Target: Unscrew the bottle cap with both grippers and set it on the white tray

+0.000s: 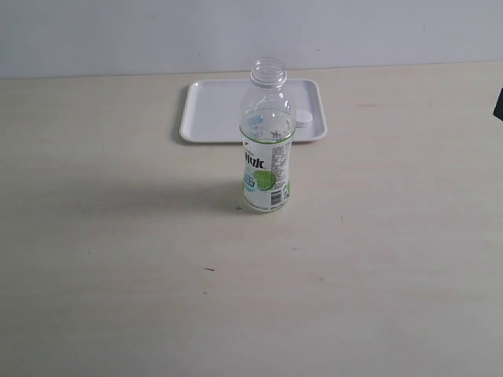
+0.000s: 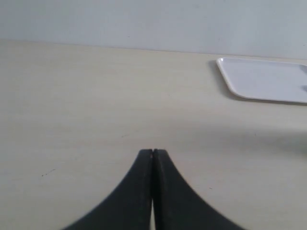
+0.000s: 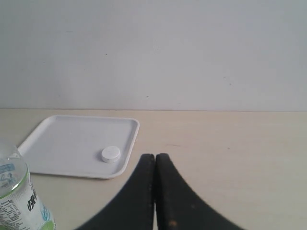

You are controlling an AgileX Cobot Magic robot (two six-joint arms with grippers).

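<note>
The clear bottle (image 1: 266, 141) stands upright mid-table with its neck bare; a part of it shows in the right wrist view (image 3: 19, 201). Behind it lies the white tray (image 1: 212, 110), and the small white bottle cap (image 1: 304, 118) rests on the tray's right part. The right wrist view shows the cap (image 3: 111, 154) on the tray (image 3: 62, 139), apart from my right gripper (image 3: 155, 156), which is shut and empty. My left gripper (image 2: 152, 152) is shut with nothing in it, over bare table left of the tray (image 2: 268, 79). Neither gripper's jaws appear in the exterior view.
A pale wooden table (image 1: 118, 259) carries everything, with a plain wall (image 1: 118, 31) behind its far edge. A dark bit of the right arm (image 1: 498, 104) shows at the exterior view's right border.
</note>
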